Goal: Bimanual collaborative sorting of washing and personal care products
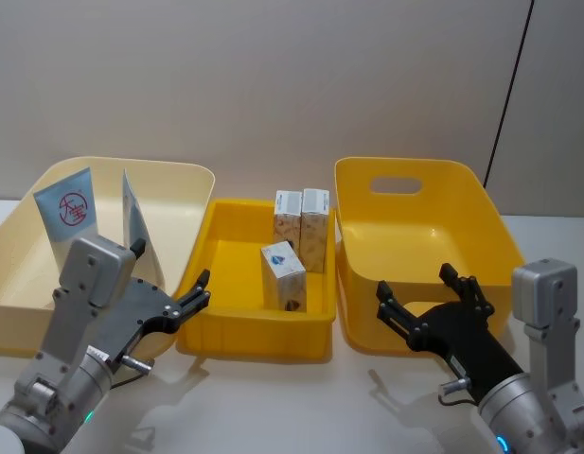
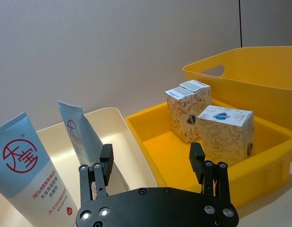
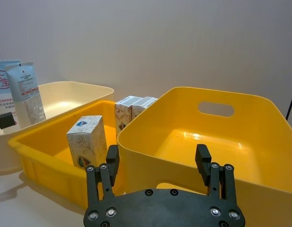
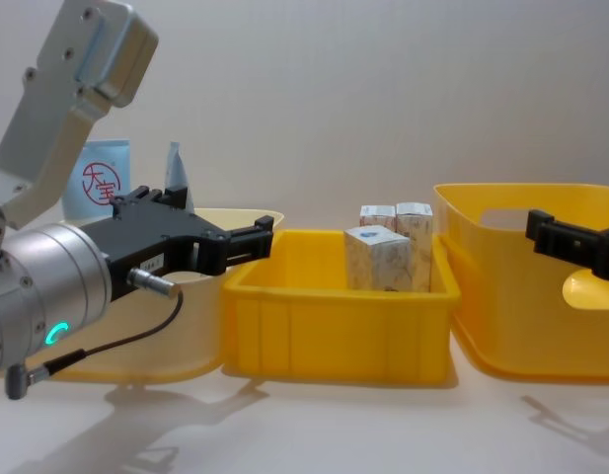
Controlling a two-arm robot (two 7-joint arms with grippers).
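Three pale cartons stand in the middle yellow tray [image 1: 256, 338]: two side by side at the back [image 1: 288, 222] [image 1: 315, 227] and one nearer [image 1: 283, 274]. Two light-blue tubes lean upright in the cream bin [image 1: 195, 180], one with a red circle logo [image 1: 72, 219] and a narrower one [image 1: 135, 219] beside it. My left gripper [image 1: 168, 270] hovers open and empty over the cream bin's near right corner, beside the tray. In front of the right yellow bin [image 1: 415, 165], at its near wall, my right gripper [image 1: 416, 286] is open and empty too.
The three containers stand in a row, touching or nearly so, against a plain wall. The right yellow bin [image 3: 216, 137] holds nothing and has a handle slot in its far wall. Bare white table [image 1: 301, 407] runs along the front.
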